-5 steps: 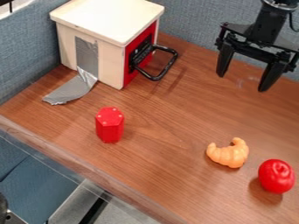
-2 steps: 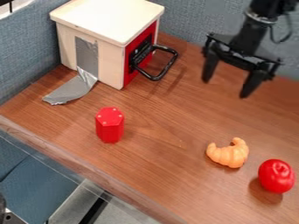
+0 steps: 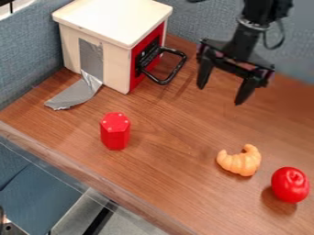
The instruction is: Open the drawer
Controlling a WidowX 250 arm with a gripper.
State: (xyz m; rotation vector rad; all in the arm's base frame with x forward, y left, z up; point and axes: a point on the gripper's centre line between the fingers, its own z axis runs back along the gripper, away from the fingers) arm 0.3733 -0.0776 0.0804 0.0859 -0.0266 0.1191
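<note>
Drawer (image 3: pixel 137 77) closed, end effector (image 3: pixel 220 95) nearby, fingers (image 3: pixel 246 91) apart

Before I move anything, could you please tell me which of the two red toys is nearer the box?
The six-sided block; the round toy lies farther off, by the croissant.

"Far side?"
"White box (image 3: pixel 113 20), black handle (image 3: pixel 176 70). Gripper (image 3: pixel 221 95) to its right, jaws apart."
"Nearer?"
"Red block (image 3: pixel 115 133) left; toy croissant (image 3: pixel 242 163), round red fruit (image 3: pixel 290 184) right."
</note>
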